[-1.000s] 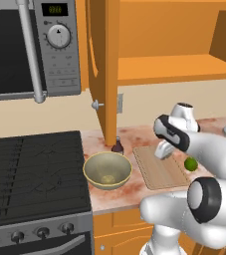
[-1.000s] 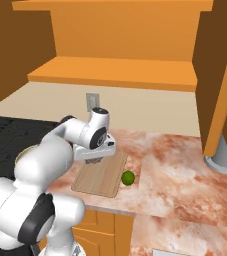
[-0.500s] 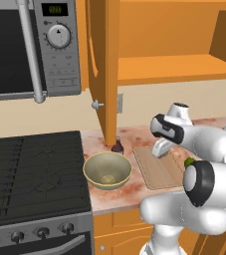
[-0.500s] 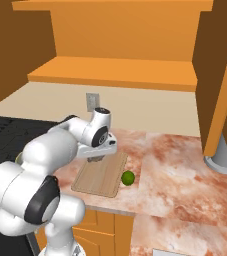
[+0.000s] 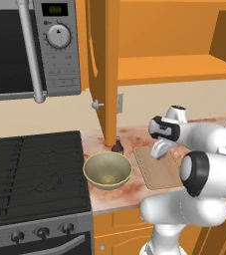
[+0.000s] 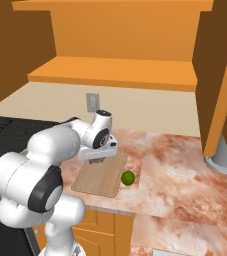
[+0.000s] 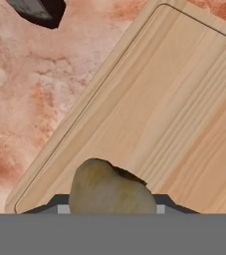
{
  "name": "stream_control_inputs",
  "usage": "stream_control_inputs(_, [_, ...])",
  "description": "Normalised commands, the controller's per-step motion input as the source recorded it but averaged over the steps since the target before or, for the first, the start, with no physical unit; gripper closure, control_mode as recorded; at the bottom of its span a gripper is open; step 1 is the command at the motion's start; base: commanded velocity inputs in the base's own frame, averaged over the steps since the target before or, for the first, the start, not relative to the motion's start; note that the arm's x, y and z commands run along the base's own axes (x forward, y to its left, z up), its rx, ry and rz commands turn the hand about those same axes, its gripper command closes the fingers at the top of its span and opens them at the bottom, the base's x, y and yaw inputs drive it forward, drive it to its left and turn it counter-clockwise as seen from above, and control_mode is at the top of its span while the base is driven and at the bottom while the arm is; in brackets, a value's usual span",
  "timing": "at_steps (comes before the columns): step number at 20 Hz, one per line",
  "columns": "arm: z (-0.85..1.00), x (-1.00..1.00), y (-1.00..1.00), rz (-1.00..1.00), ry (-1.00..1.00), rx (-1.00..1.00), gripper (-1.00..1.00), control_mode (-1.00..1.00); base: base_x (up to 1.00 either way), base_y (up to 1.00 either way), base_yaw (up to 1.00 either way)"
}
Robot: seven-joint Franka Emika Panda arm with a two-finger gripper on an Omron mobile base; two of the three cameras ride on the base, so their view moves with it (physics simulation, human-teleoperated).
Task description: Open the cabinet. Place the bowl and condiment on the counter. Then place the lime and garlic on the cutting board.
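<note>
Gripper [image 6: 98, 159] pinches garlic [image 7: 112, 189] over cutting board [image 7: 159, 114], jaws clamped on its sides. Lump looks light, knobbly, papery; mid-body hold seems safest.

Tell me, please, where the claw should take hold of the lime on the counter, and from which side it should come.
Probably from straight above, closing across the widest middle of the lime. It is a small round ball lying free on the counter, just off the long edge of the cutting board, so a low sideways approach could push it or strike the board. The claw already carries the garlic.
</note>
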Motion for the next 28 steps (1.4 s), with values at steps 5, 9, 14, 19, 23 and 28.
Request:
stream_control_inputs(5, [-0.07, 0.09, 0.0, 0.0, 0.0, 0.0, 1.0, -1.0, 0.0, 0.0, 0.0])
stream_control_inputs(9, [-0.02, 0.06, -0.02, 0.0, 0.0, 0.0, 1.0, -1.0, 0.0, 0.0, 0.0])
stream_control_inputs(14, [-0.06, 0.04, -0.03, 0.0, 0.0, 0.0, 1.0, -1.0, 0.0, 0.0, 0.0])
stream_control_inputs(19, [-0.06, 0.01, -0.06, 0.0, 0.0, 0.0, 1.0, -1.0, 0.0, 0.0, 0.0])
stream_control_inputs(23, [-0.01, 0.02, -0.02, 0.0, 0.0, 0.0, 1.0, -1.0, 0.0, 0.0, 0.0])
stream_control_inputs(28, [-0.06, 0.08, 0.0, 0.0, 0.0, 0.0, 1.0, -1.0, 0.0, 0.0, 0.0])
